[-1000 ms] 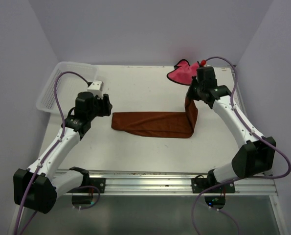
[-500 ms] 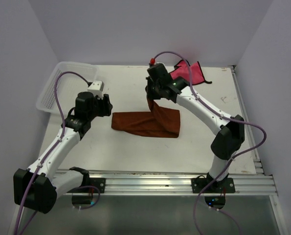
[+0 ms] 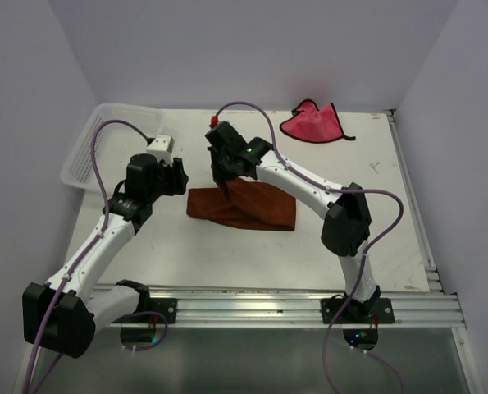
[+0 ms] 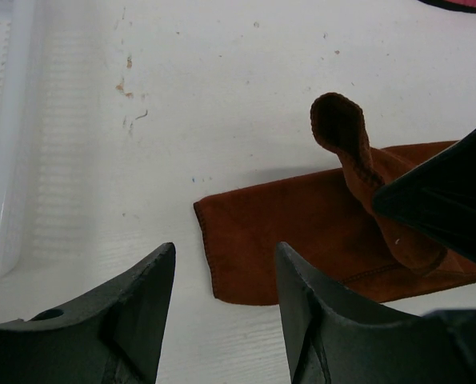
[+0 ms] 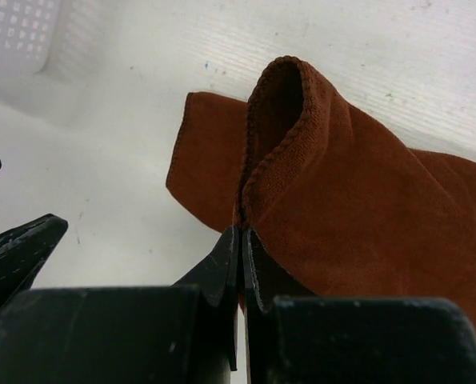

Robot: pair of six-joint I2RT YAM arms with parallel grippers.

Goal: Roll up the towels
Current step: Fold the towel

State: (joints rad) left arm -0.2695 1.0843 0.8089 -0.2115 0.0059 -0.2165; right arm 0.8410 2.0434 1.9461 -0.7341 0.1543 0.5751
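The rust-orange towel point(image 3: 256, 205) lies on the table's middle, folded over on itself. My right gripper point(image 3: 225, 185) is shut on its lifted end and holds it above the towel's left part; the pinched fold stands up in the right wrist view point(image 5: 282, 120) and in the left wrist view point(image 4: 346, 136). My left gripper point(image 3: 180, 177) is open and empty, just left of the towel's left edge point(image 4: 210, 256). The pink-red towel point(image 3: 313, 125) lies flat at the back right.
A white mesh basket point(image 3: 104, 144) stands at the back left, also at the left edge of the left wrist view point(image 4: 2, 160). The table's metal rail point(image 3: 268, 308) runs along the near edge.
My right gripper has carried the orange towel's right end far to the left, folding it over the rest. The towel now looks much shorter. The left arm has not moved.
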